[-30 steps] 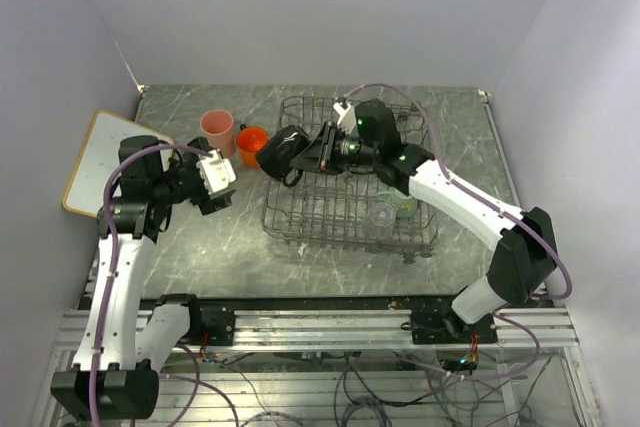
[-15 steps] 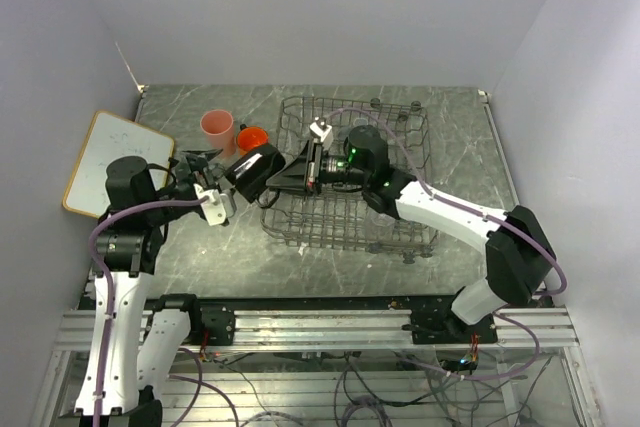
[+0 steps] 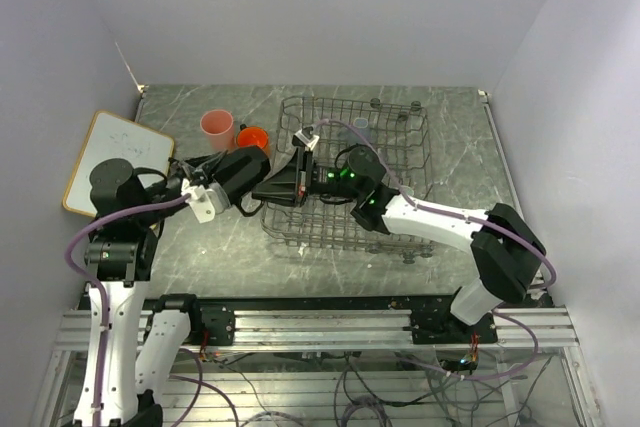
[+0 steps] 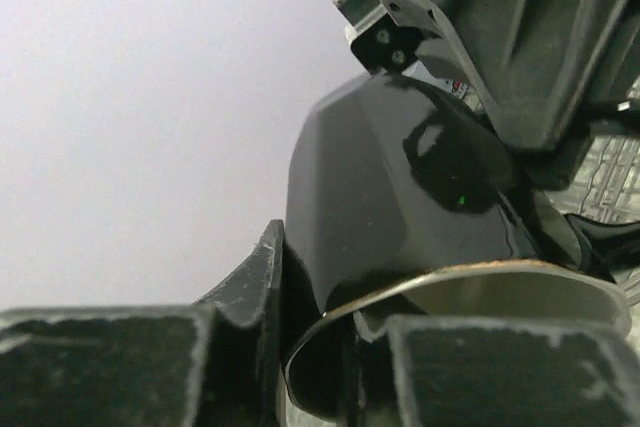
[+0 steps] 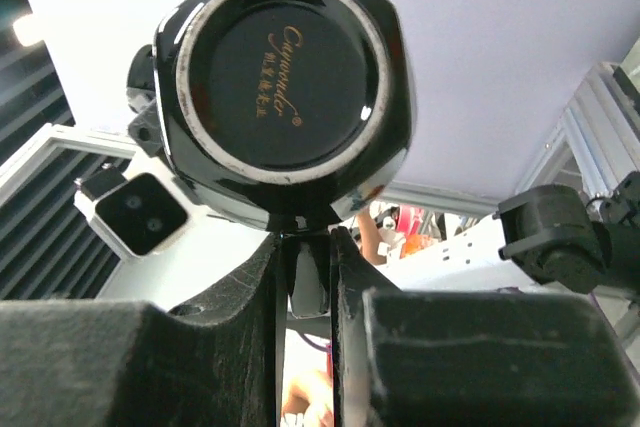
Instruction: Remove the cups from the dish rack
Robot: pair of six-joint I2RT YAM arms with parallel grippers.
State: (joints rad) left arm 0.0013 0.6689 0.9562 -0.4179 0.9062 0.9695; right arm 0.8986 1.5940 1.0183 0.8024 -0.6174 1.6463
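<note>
Top external view: black mug [image 3: 243, 164] held above the table [image 3: 200, 247], just left of the dish rack [image 3: 405, 142]. Right pincer [image 5: 305, 247] clamps its handle; left pincer [image 4: 335, 332] straddles its rim, though whether it is clamped is unclear.

I see a dark grey marbled worktop [image 3: 220, 247]. A large grey wire dish rack [image 3: 425, 182] sits right of centre. A pink plastic tumbler [image 3: 216, 128] and an orange mug [image 3: 253, 137] stand just beside each other, left of the rack. A wooden-framed white board [image 3: 110, 157] lies at the left edge.
</note>
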